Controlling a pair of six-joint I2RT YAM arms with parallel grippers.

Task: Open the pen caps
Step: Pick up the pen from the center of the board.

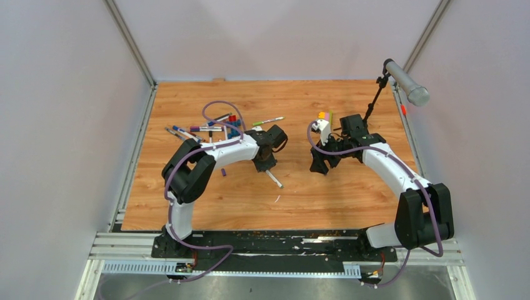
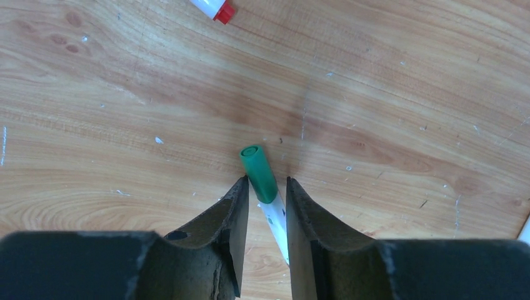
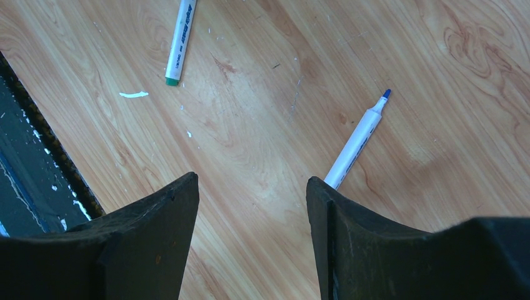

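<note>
My left gripper (image 2: 267,181) straddles the pen (image 2: 278,228), fingers (image 2: 234,212) narrowly apart and not yet clamped, barrel running lengthwise between them, green cap (image 2: 259,172) jutting past the tips; my right gripper (image 3: 253,187) hangs wide, empty, farther off.

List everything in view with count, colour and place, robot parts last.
table: one, wood-grain, under everything
pen pile: several, count unclear, white with mixed-colour ends, far left
loose pen: one, white, right of the pile
green-capped pen: one, white barrel, table centre
blue-tipped pen: one, white, uncapped, seen from the right wrist
brick figure: one, blue and red, beside the pile
block stack: one, yellow, green, pink, far centre
microphone: one, grey, black stand, far right
white scrap: one, near the green-capped pen
left gripper: one, black, narrowly open astride the green-capped pen
right gripper: one, black, open above the table
</note>
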